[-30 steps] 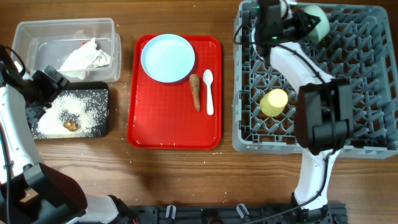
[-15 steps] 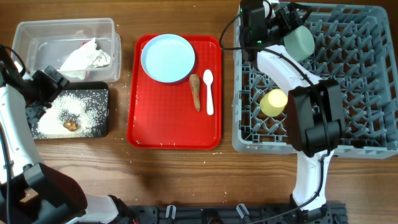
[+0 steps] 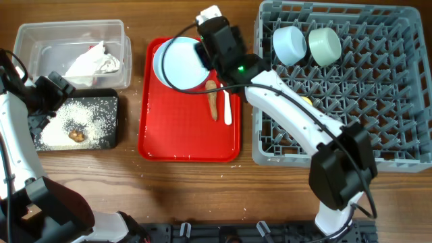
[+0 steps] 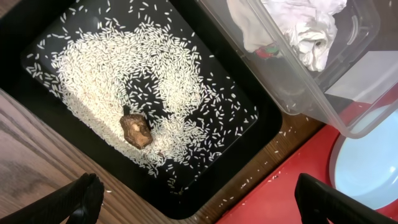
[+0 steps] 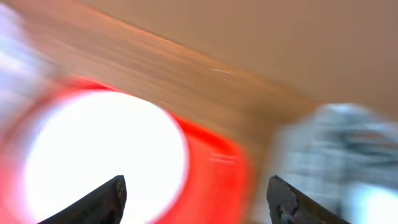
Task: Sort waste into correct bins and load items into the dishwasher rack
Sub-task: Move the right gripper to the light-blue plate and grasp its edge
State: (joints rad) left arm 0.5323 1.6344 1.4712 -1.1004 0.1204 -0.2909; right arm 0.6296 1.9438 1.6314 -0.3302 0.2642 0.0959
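Note:
My right gripper [image 3: 212, 47] hovers open and empty over the red tray, above the right edge of the pale plate [image 3: 177, 64]. Its wrist view is motion-blurred and shows the plate, the red tray, the table and part of the rack. The brown stick [image 3: 212, 100] and white spoon [image 3: 227, 111] lie on the tray beside the plate. A blue bowl [image 3: 290, 44] and a green bowl [image 3: 324, 44] sit in the grey rack [image 3: 378, 135]. My left gripper [image 4: 205, 205] hangs open above the black tray [image 4: 37, 25] holding rice [image 4: 124, 74] and a brown lump [image 4: 137, 129].
The clear tub [image 3: 40, 40] behind the black tray [image 3: 111, 138] holds crumpled tissue [image 3: 94, 61], with a bit of red wrapper [image 4: 267, 51] under it. The red tray [image 3: 155, 135] lies between the bins and the rack. My right arm hides most of the yellow cup [image 3: 308, 100].
The right gripper let go of the green bowl in the rack beside the blue bowl, then swung left out of the rack to the red tray. The left arm has not moved.

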